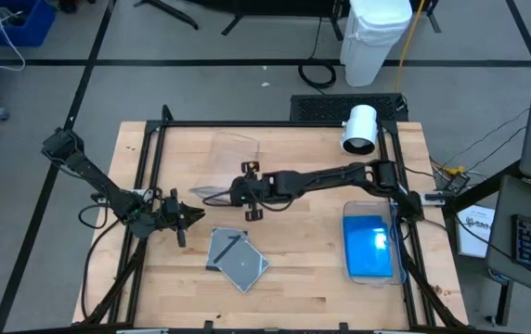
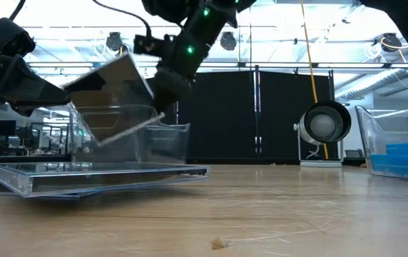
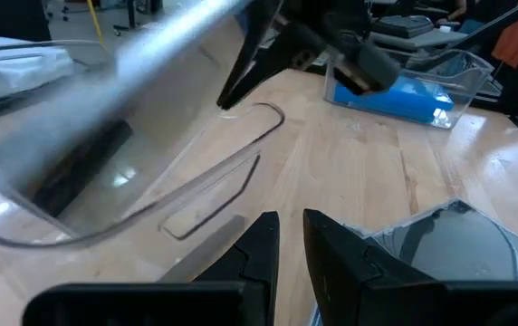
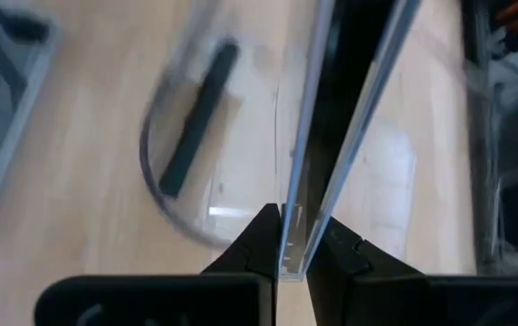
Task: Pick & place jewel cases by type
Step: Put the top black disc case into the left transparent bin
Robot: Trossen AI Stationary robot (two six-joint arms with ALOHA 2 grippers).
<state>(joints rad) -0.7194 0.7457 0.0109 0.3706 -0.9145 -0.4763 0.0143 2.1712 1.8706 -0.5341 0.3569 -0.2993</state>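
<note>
My right gripper (image 1: 232, 192) reaches from the right to the table's middle and is shut on a grey, clear-fronted jewel case (image 2: 115, 89). It holds the case in the air beside the near side of an empty clear tub (image 1: 236, 150). Two more grey jewel cases (image 1: 238, 258) lie overlapping, flat on the wood near the front. Blue cases (image 1: 368, 243) lie in a second clear tub (image 1: 398, 255) at the right. My left gripper (image 1: 188, 219) waits left of the lying cases, its fingers (image 3: 259, 240) close together with nothing between them. My right gripper pinches the jewel case between its two fingers, one on each flat face, at the case's near edge (image 4: 293, 237). The fingers slant down from the table's right side. The case is lifted clear and tilted, seen edge-on in the right wrist view, and reaches away from the fingertips.
Black frame rails (image 1: 159, 139) run around the tabletop. A white cylindrical device (image 1: 360, 128) stands at the far right corner. Bare wood lies between the lying cases and the blue-case tub.
</note>
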